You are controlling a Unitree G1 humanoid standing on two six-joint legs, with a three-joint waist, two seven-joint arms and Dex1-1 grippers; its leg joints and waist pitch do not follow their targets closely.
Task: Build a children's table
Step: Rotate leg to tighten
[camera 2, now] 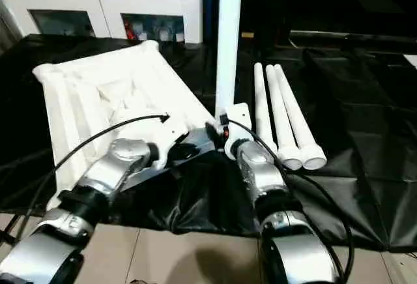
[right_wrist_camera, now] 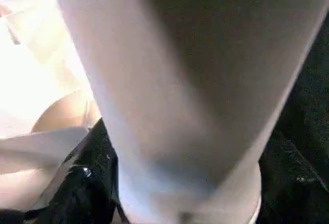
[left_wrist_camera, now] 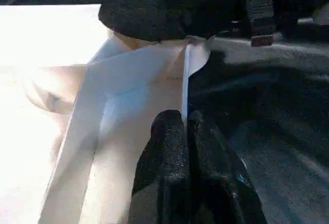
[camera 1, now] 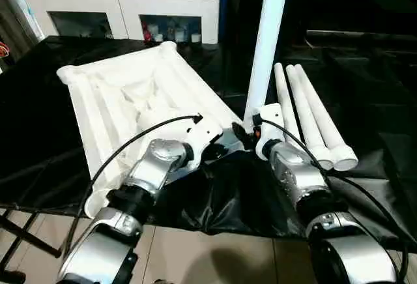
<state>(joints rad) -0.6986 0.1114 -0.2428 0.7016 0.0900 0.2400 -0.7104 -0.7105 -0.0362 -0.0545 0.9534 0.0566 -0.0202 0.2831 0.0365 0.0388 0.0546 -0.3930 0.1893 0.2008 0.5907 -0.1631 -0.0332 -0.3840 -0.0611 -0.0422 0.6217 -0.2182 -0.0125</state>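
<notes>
The white table top (camera 1: pixel 124 95) lies upside down on a black cloth, ribbed underside up. One white leg (camera 1: pixel 267 43) stands upright at its near right corner. My right gripper (camera 1: pixel 247 131) is around the base of this leg, and one black finger (right_wrist_camera: pixel 85 183) shows beside the leg (right_wrist_camera: pixel 175 90). My left gripper (left_wrist_camera: pixel 184 121) is shut on the thin rim of the top (left_wrist_camera: pixel 128 95) close to that same corner. Three more legs (camera 1: pixel 313 118) lie side by side on the cloth to the right.
The black cloth (camera 1: pixel 371 95) covers the work surface, with its front edge hanging just past my forearms. A white cabinet with glass doors (camera 1: pixel 124 4) stands behind the table top. Tiled floor (camera 1: pixel 215 255) shows in front.
</notes>
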